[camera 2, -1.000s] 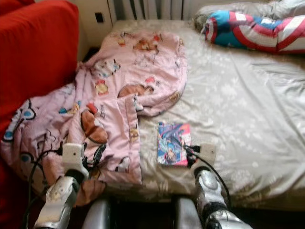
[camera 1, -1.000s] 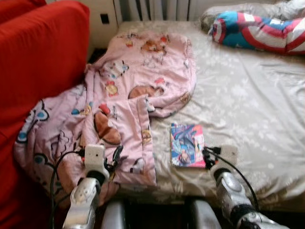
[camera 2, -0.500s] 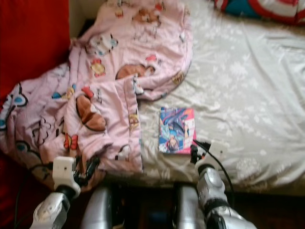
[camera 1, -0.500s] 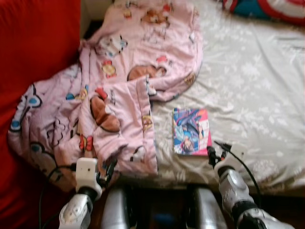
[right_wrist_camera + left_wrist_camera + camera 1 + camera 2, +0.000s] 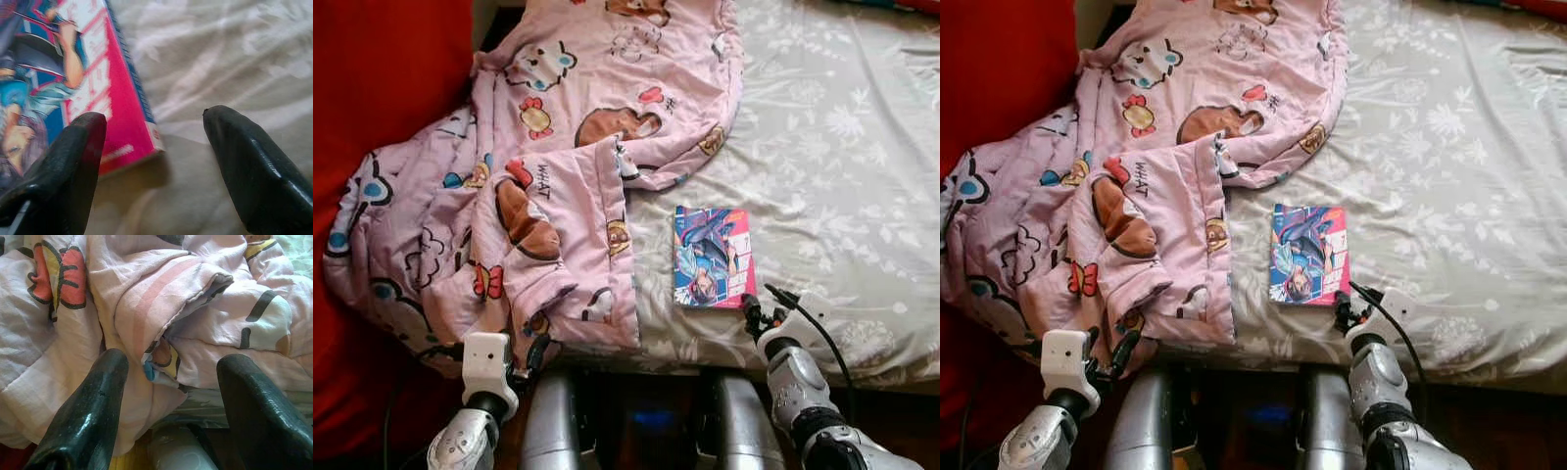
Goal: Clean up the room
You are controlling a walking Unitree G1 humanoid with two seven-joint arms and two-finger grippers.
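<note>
Where spread fingers (image 5: pixel 254 166) straddle: book corner (image 5: pixel 146 132)

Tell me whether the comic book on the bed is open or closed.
Closed. The comic book lies flat on the bed sheet with its full cover facing up, no pages showing; the right tool hovers at its near corner.

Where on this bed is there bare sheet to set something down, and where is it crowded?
Bare sheet lies to the right of the pink blanket and beyond the comic book. The blanket crowds the bed's left side. The near edge holds the book, with the open right gripper at its corner.
</note>
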